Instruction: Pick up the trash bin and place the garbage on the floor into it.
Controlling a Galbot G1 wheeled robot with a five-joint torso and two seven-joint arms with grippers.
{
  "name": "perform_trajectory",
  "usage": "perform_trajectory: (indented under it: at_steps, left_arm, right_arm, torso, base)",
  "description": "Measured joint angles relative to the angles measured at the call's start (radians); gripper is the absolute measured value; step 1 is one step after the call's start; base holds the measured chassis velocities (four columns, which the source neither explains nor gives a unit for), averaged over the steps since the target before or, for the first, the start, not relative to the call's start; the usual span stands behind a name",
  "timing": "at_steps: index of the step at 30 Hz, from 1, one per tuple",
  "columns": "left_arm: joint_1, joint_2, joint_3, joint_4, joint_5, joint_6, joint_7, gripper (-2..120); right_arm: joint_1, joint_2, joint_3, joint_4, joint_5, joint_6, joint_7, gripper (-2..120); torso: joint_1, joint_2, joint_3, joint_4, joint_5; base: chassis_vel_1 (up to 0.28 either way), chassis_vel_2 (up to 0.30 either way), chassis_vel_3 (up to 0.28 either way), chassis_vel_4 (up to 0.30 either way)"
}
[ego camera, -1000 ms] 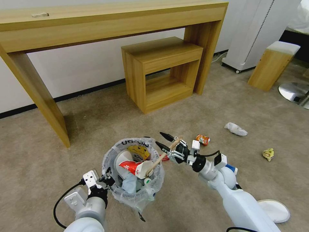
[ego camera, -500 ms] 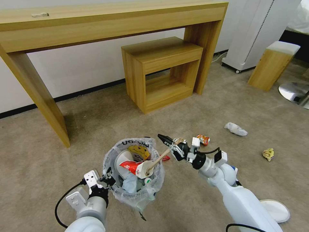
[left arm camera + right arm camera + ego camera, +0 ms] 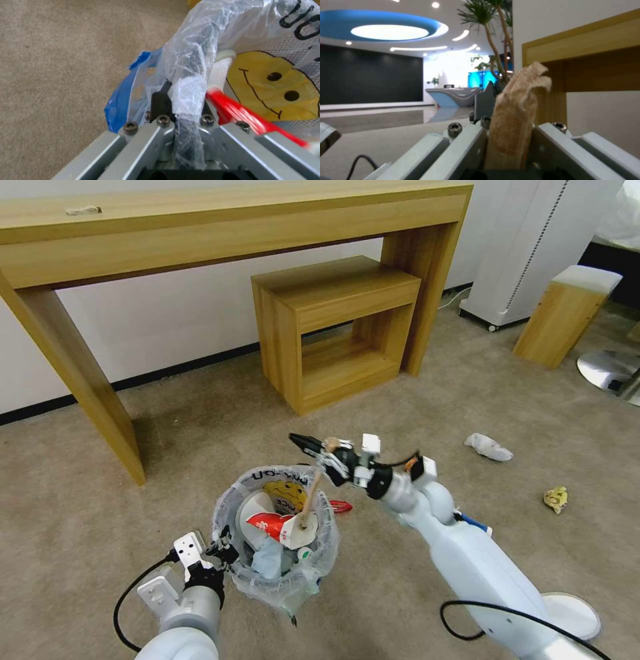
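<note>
The trash bin, pale and lined with a translucent bag, holds crushed cups and paper. At its near-left side my left gripper is shut on the bagged rim, beside the yellow smiley. Above the bin's far edge my right gripper is shut on the top of a wooden stick. The stick's lower end rests in a cup inside the bin. On the beige floor lie a white tissue, a yellow wad, a red wrapper and a white slipper.
A long wooden console table stands against the wall, one leg to the far left of the bin. A small wooden cabinet sits under it. At the right are a wooden stool, a white appliance and a chrome base.
My right gripper has risen and moved left and away with the stick's top, tipping the stick nearly upright over the bin. Left gripper and bin have stayed put.
</note>
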Motion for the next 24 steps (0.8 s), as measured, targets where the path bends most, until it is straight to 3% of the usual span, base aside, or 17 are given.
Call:
perform_trajectory:
  at_steps: [14,24]
  left_arm:
    - [-0.018,-0.001,-0.008,0.027,-0.004,-0.005,0.005,1]
    - [-0.024,0.004,-0.018,0.035,-0.018,-0.006,0.007,1]
  right_arm:
    - [0.149,0.077,-0.128,-0.127,-0.032,0.013,0.001,0]
    - [0.165,0.066,-0.167,-0.128,-0.054,0.017,-0.005,0]
  torso:
    - [0.000,0.000,0.000,-0.0001,0.0000]
    - [0.000,0.000,0.000,-0.0002,0.0001]
  base:
    - [0.000,0.000,0.000,0.000]
    - [0.000,0.000,0.000,0.000]
